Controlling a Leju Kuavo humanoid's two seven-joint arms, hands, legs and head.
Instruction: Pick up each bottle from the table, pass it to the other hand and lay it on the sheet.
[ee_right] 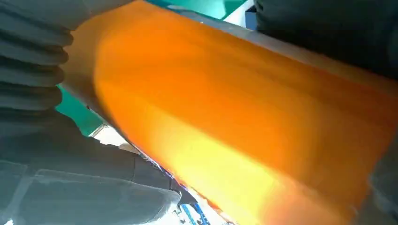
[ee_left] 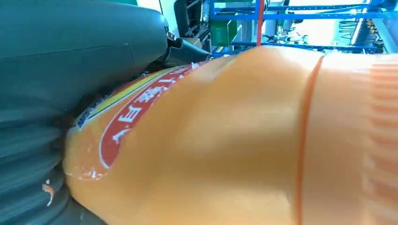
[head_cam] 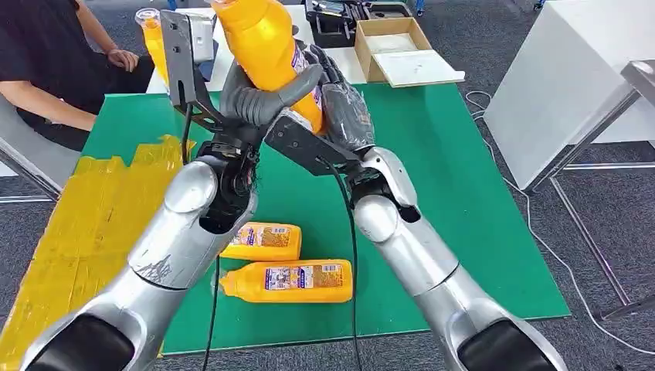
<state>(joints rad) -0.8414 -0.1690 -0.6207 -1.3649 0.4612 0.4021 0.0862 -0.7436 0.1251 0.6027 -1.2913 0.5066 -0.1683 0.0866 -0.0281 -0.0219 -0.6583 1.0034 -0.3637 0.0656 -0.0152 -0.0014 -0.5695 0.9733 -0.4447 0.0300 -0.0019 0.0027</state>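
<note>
Handover in mid-air above green mat (head_cam: 432,154): bottle (head_cam: 266,46) upright, long axis near vertical, between my hands; left hand (head_cam: 266,100) wraps its body; right hand (head_cam: 344,104) presses behind, grasp uncertain; yellow sheet (head_cam: 85,224) lies toward my left arm.

Orange bottle (ee_left: 225,140) with red label, gripped by left hand (ee_left: 70,61), blue racks (ee_left: 300,18) behind

Bright, even light in the head view; both wrist views blurred close-up.
</note>
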